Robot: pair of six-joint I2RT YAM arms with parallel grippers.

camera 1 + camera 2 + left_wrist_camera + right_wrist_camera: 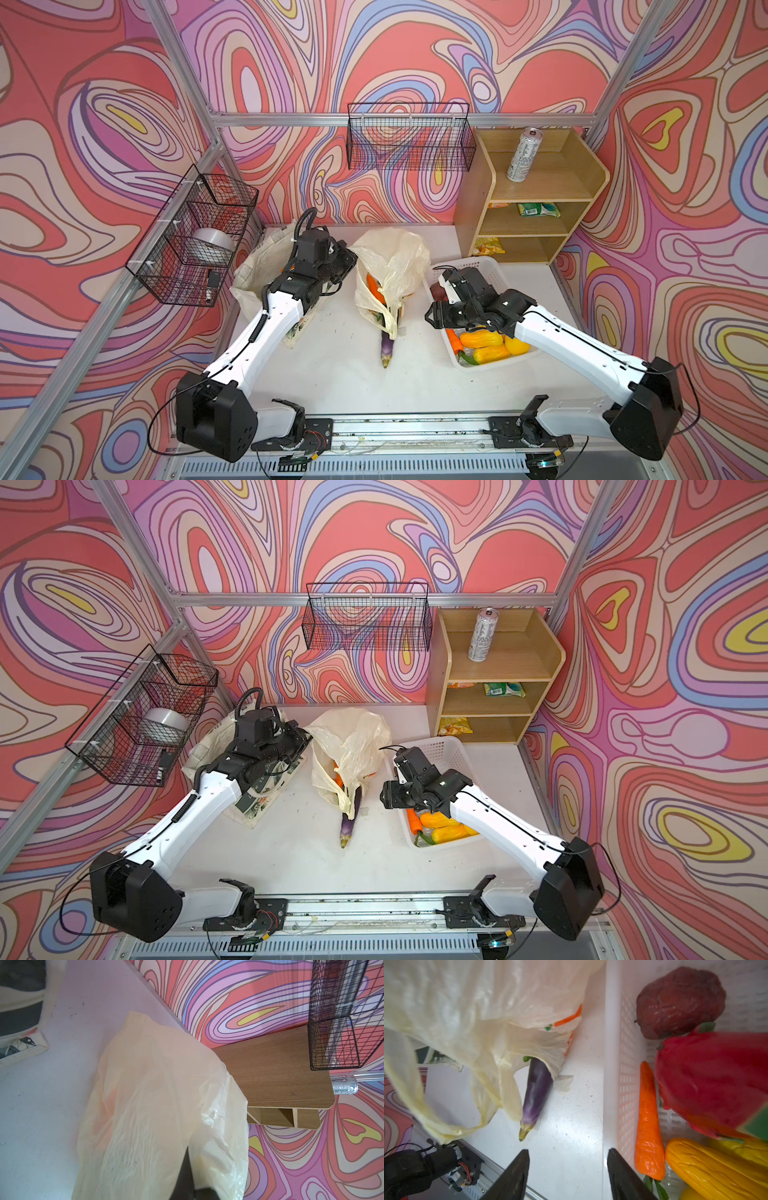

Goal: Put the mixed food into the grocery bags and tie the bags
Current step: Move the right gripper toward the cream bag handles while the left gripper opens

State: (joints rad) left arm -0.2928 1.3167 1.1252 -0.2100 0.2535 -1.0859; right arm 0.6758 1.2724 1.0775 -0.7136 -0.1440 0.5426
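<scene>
We find the left gripper [348, 257] closed on the rim of the plastic bag [399, 249] — the bag stands raised mid-table. We note the right gripper [568, 1150] open and empty over the wall of the white basket [612, 1043]. An eggplant [536, 1088] protrudes from the bag's mouth onto the table [332, 374].

The thin pale-yellow plastic carrier bag [399, 257] sat crumpled on the desk [332, 382], a purple toy aubergine [387, 347] poking from its mouth. The cream leaf-print canvas tote [254, 268] slumped to my left; the tall silver drink can [524, 156] stood upright atop the wooden shelf [559, 174].
</scene>
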